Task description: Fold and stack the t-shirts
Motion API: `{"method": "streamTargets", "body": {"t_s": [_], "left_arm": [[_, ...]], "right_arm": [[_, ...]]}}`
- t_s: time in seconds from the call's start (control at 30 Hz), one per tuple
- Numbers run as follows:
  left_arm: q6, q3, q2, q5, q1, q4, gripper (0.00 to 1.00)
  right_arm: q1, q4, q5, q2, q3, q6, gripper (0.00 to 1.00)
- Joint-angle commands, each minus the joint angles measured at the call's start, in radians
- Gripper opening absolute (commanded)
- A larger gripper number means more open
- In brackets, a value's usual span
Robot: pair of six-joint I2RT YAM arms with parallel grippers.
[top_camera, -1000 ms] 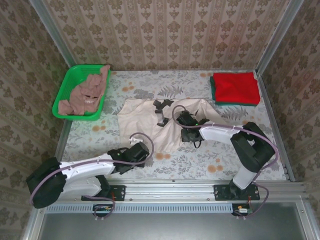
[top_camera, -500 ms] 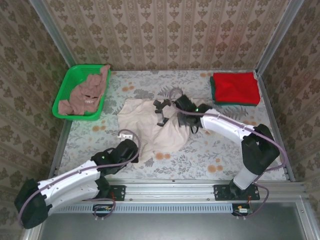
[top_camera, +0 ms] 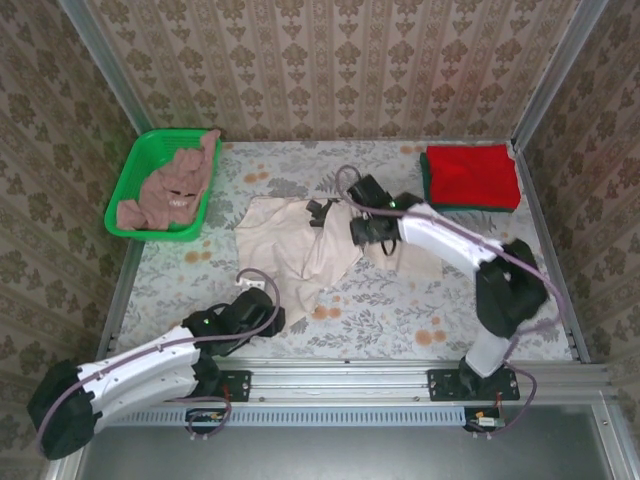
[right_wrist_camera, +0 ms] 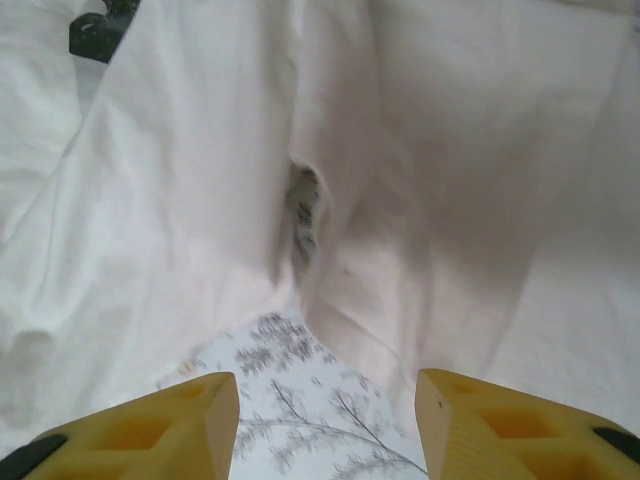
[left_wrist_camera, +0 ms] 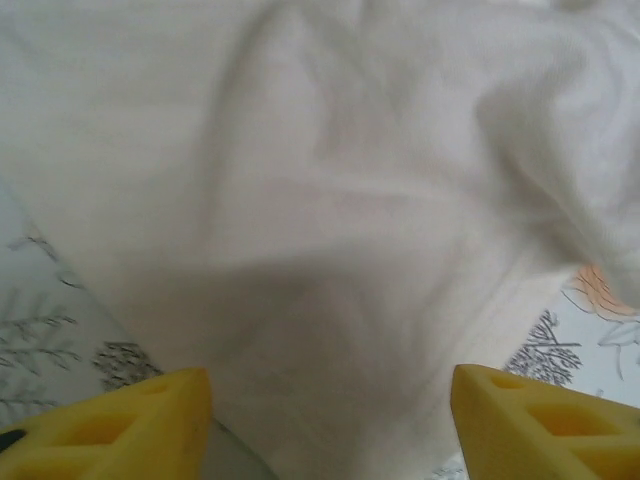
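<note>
Trouble lies in the cream shirt (top_camera: 300, 245), bunched mid-table: the left claw (left_wrist_camera: 330, 385) at what looks like its near hem and the right claw (right_wrist_camera: 325, 385) over its right side both gape empty. A pinch through several layers would drag the heap and skew the fold.

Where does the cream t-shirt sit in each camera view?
Top external: cream t-shirt crumpled mid-table.
Left wrist: cream t-shirt across the upper and middle frame.
Right wrist: cream t-shirt across the top and both sides.
Shared landmark: floral tablecloth at the shirt's edge.
</note>
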Motion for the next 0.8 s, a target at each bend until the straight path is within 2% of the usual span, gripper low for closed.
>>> {"method": "streamTargets", "body": {"t_s": [0.0, 0.13, 0.23, 0.33, 0.37, 0.43, 0.5, 0.57, 0.63, 0.7, 0.77], "left_arm": [[-0.018, 0.022, 0.058, -0.006, -0.042, 0.038, 0.75], [-0.038, 0.01, 0.12, -0.004, -0.049, 0.066, 0.8], [-0.055, -0.006, 0.134, -0.023, -0.049, 0.089, 0.8], [-0.057, -0.01, 0.132, -0.044, -0.04, 0.09, 0.67], [-0.051, -0.011, 0.132, -0.045, -0.03, 0.091, 0.63], [-0.04, -0.016, 0.133, -0.037, -0.005, 0.095, 0.53], [-0.017, -0.025, 0.135, -0.002, 0.033, 0.116, 0.42], [-0.003, -0.031, 0.132, 0.02, 0.059, 0.123, 0.36], [0.008, -0.035, 0.13, 0.027, 0.074, 0.121, 0.3], [0.015, -0.037, 0.125, 0.036, 0.087, 0.121, 0.3], [0.022, -0.039, 0.117, 0.042, 0.095, 0.122, 0.31]], "right_arm": [[-0.033, 0.142, 0.013, -0.009, -0.088, 0.036, 0.53], [-0.033, 0.178, -0.01, 0.076, -0.049, 0.002, 0.54], [-0.033, 0.131, 0.028, 0.178, 0.054, -0.025, 0.53], [-0.046, 0.08, 0.085, 0.266, 0.138, -0.042, 0.47], [-0.052, 0.063, 0.107, 0.289, 0.162, -0.046, 0.43], [-0.061, 0.021, 0.169, 0.305, 0.183, -0.054, 0.28], [-0.062, -0.049, 0.238, 0.283, 0.195, -0.057, 0.17], [-0.058, -0.099, 0.296, 0.211, 0.165, -0.049, 0.12], [-0.064, -0.082, 0.3, 0.112, 0.095, -0.066, 0.15], [-0.108, -0.055, 0.288, 0.048, 0.04, -0.082, 0.22], [-0.18, -0.063, 0.281, 0.057, 0.035, -0.085, 0.3]]}}
